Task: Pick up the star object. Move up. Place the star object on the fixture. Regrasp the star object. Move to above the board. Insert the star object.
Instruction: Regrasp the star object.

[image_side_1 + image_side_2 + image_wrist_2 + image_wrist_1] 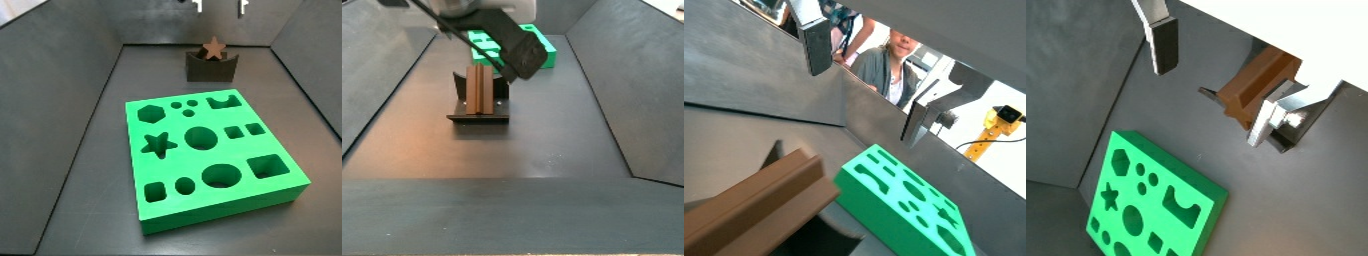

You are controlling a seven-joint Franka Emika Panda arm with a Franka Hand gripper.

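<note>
No readable text, label or number anywhere.

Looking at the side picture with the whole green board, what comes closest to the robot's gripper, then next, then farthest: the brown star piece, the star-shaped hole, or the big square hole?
The gripper hangs open at the top edge, above the fixture.
1. The star object, resting on the fixture at the far end.
2. The star-shaped hole, on the board's left side.
3. The big square hole, near the board's front right corner.

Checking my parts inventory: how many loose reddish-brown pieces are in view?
1: the star object sits in the fixture, beyond the board; the open gripper hangs above it, empty. None seem hidden.
</note>
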